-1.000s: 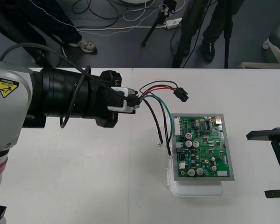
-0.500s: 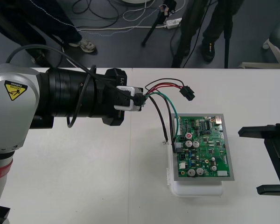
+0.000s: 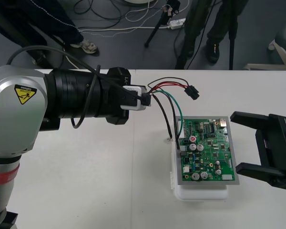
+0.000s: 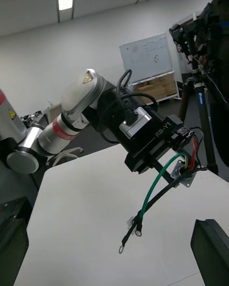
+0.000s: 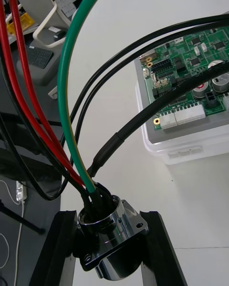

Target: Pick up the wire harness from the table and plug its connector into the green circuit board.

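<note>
L gripper point(image 3: 145, 100) is clamping the round metal socket point(image 5: 112, 240) of the wire harness point(image 3: 173, 107) between its 2 black fingers. It's holding it up over the table point(image 3: 86, 181), just left of the green circuit board point(image 3: 207, 150) on its white base point(image 3: 200, 192). The red and black leads are arcing over to the small black plug point(image 3: 192, 91), which is dangling free beyond the board's far edge, not mated. 2 black leads and the green one are drooping toward the board's left side; can't tell if their ends are touching it. R gripper point(image 3: 236, 142) is hovering just right of the board, jaws spread wide, grasping nothing. Next step, I'd say: R should be pinching the plug by its body and squaring it to its port on the board, w/ L giving slack so the wires aren't tugging.
</note>
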You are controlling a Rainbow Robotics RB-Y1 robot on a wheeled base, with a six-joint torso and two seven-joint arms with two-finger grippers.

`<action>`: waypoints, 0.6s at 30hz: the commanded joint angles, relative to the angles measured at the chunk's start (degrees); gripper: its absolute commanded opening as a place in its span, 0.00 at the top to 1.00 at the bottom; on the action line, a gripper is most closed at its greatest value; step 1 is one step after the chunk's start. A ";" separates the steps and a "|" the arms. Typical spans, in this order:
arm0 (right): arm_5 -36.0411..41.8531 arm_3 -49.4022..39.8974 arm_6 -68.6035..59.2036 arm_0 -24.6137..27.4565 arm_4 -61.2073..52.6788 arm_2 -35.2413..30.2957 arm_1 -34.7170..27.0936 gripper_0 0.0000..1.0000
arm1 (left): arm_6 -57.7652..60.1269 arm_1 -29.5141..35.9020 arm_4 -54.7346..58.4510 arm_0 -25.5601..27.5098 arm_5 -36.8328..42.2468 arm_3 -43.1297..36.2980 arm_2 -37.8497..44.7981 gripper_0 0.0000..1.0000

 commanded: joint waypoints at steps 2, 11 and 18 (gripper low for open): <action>7.63 -5.91 -2.61 3.06 -0.93 3.02 0.54 0.00 | -1.71 -3.67 -4.05 -2.42 3.25 -1.39 -1.83 1.00; 16.95 -8.99 -2.44 3.77 -0.93 6.71 0.54 0.00 | -0.92 -6.40 -7.65 -2.42 3.25 -1.39 -2.36 1.00; 24.33 -11.45 -2.00 4.21 -0.84 8.47 0.89 0.00 | -0.13 -8.24 -10.47 -2.16 3.25 -1.39 -2.53 1.00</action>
